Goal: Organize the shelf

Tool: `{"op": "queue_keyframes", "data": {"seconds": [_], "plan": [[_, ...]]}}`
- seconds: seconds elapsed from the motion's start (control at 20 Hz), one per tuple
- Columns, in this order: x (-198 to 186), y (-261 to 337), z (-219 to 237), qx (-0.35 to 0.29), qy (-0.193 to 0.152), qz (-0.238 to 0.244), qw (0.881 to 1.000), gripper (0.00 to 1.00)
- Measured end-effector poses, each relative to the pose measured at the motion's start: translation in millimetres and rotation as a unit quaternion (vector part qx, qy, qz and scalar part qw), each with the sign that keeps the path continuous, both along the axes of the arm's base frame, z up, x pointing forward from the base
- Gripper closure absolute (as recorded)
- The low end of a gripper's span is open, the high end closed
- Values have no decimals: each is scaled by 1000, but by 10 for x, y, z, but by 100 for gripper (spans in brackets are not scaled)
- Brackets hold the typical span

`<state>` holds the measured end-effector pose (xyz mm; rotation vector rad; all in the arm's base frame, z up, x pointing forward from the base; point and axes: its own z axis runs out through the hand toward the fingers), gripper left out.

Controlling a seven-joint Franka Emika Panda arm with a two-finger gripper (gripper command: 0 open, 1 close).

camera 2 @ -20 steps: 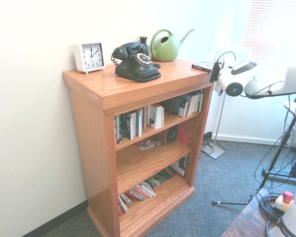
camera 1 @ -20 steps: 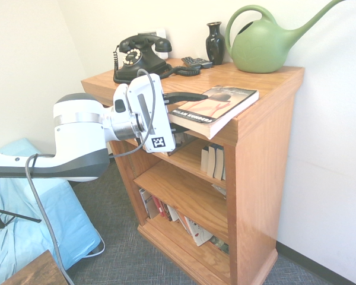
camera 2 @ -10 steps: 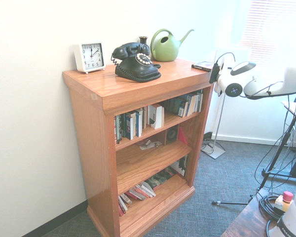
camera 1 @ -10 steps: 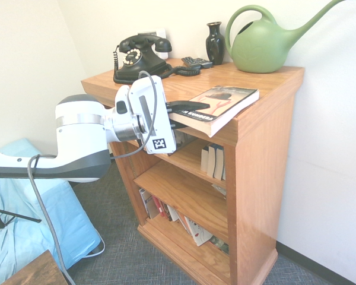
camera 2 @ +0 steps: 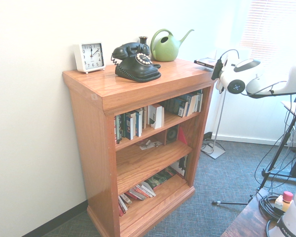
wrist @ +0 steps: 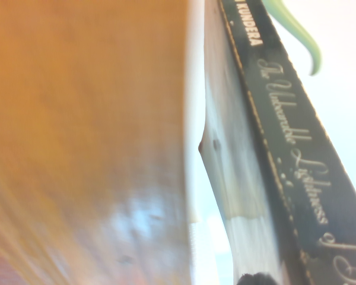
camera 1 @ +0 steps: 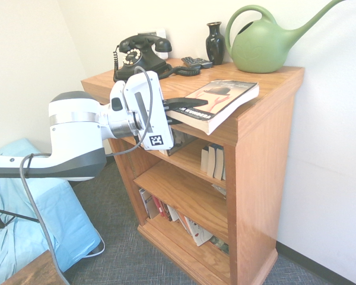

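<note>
The shelf (camera 1: 267,148) is an orange-brown bookcase with three open tiers, also seen in the second exterior view (camera 2: 103,89). A paperback book (camera 1: 222,98) with a dark spine lies on its top, overhanging the front edge. My gripper (camera 1: 187,107) reaches in from the left and is shut on the book's overhanging end. That end is tilted up off the wood. In the second exterior view the book (camera 2: 205,62) sits at the top's right corner beside the gripper (camera 2: 216,69). The wrist view shows the book's spine (wrist: 285,148) close against the shelf's wooden edge (wrist: 89,148).
On the shelf top stand a black rotary telephone (camera 1: 139,56), a black vase (camera 1: 215,43), a green watering can (camera 1: 264,44), a small dark remote (camera 1: 197,62) and a white clock (camera 2: 89,57). Books stand on the top and bottom tiers (camera 2: 138,123). A blue sheet is draped over a large object at floor level.
The fingers have closed on the book's overhanging end, and that end has risen slightly off the shelf top. The wrist has barely moved.
</note>
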<state>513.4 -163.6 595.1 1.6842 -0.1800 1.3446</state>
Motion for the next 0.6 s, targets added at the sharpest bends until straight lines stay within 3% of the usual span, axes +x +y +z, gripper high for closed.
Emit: {"op": "queue_keyframes", "data": {"seconds": [0.3,0.6], "plan": [[-737,11,128,86,-40,-26,995,100],[-1325,311,-213,208,-51,-18,977,100]]}}
